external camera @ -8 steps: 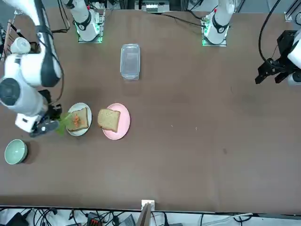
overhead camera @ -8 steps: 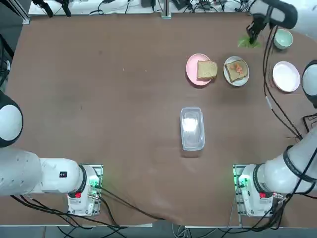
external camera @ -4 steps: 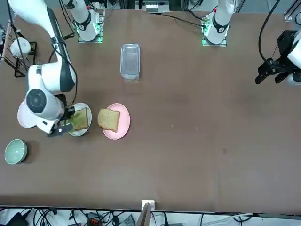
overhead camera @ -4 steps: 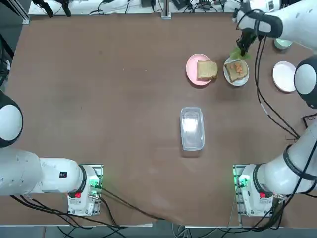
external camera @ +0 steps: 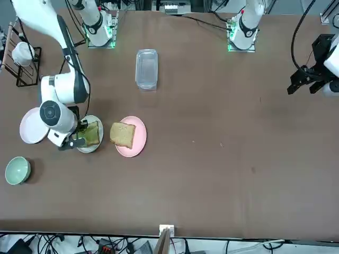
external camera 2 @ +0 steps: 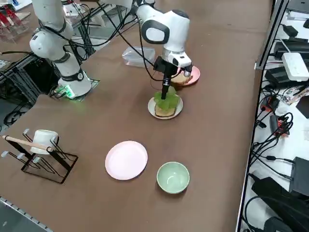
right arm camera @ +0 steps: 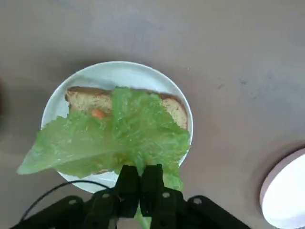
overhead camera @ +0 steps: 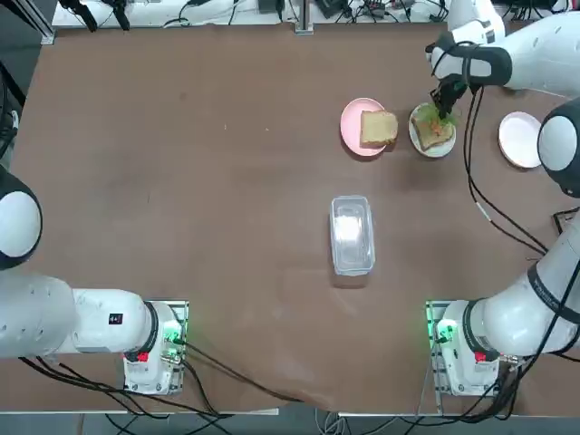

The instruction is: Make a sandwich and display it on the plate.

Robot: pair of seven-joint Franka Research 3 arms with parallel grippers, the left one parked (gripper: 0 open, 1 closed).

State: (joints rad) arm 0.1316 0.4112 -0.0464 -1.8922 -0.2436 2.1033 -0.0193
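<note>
One hand (right arm camera: 139, 183) works here, the right one, its two fingers pinched tight on the stem of a lettuce leaf (right arm camera: 114, 138). In the side view the hand (external camera 2: 165, 92) points straight down over the white plate (external camera 2: 176, 111), with the leaf (external camera 2: 166, 100) draped just under the fingertips. The leaf spreads over a toasted bread slice (right arm camera: 174, 107) lying on that plate (right arm camera: 86, 78); a small orange-red bit of filling (right arm camera: 98, 114) shows on the bread beside the leaf's edge. Whether the leaf rests on the bread or hangs just above it cannot be told.

In the top view the plate (overhead camera: 416, 139) sits on the desk (overhead camera: 181, 181) at about 2 o'clock from the desk's middle. Just beside it, at its 9 o'clock, a pink plate (overhead camera: 349, 125) holds a second bread slice (overhead camera: 378, 128). At the white plate's 3 o'clock, near it, lies another pale pink plate (overhead camera: 519, 140). A clear lidded box (overhead camera: 352, 234) stands well apart at about 7 o'clock from the white plate. The side view also shows a green bowl (external camera 2: 173, 177) near the pale pink plate (external camera 2: 126, 160).
</note>
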